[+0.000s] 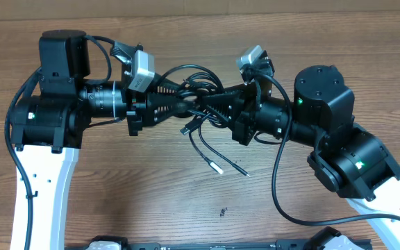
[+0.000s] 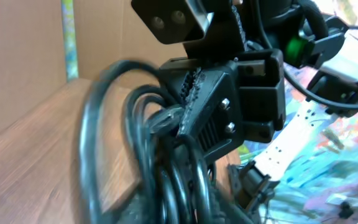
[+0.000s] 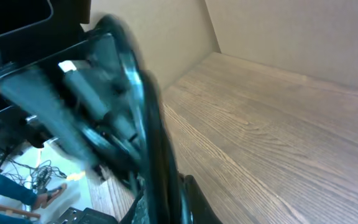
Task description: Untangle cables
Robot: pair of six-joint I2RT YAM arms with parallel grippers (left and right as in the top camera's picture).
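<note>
- Tangle of thin black cables (image 1: 198, 104) is held well above the table, between the two gripper tips.
- Two loose strands trail from it toward the near edge. One ends in a small silvery plug (image 1: 217, 169) hanging above the brown wood-grain table (image 1: 151, 201).
- Right gripper (image 1: 212, 104): clenched, pinching cords of the tangle at its fingertips.
- Left gripper (image 1: 180, 105): fingers come in against the tangle from the opposite side. Cannot tell whether they grip it.
- Left wrist view: cord loops (image 2: 142, 143) fill the near field, blurred.
</note>
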